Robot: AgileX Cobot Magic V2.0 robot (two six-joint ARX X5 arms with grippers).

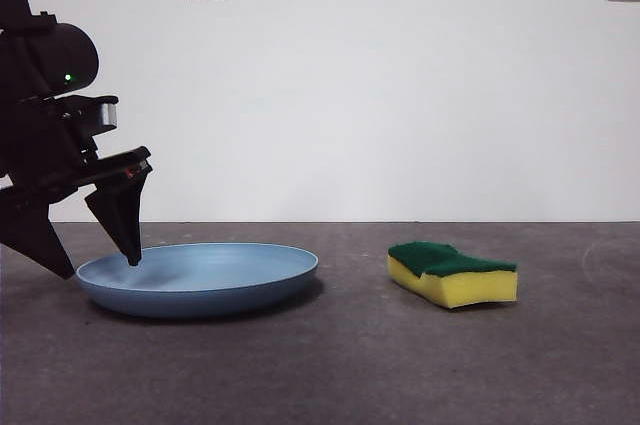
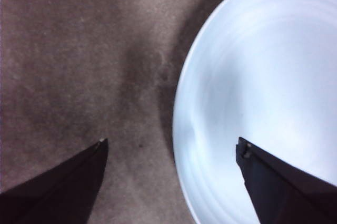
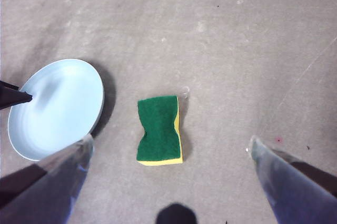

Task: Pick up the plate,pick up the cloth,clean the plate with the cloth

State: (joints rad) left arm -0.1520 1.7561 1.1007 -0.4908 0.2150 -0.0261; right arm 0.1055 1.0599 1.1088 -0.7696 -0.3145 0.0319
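Black all over, this arm beside the plate (image 1: 200, 277): a rounded, dome-like housing up top with a tiny green light glowing on it, and below that a silvery-grey block set into the dark body. The left gripper (image 1: 100, 263) ends in two wedge-shaped black jaws, each tapering to a sharp point (there's a small red mark on the bar that carries them). Up close in its own wrist view the left gripper's tips look matte, with a pale fleck at each point. The right gripper (image 3: 169, 145) has the same pointed wedges, here with a glossy bluish-grey sheen; in the front view it's only a dark tip in the top corner.
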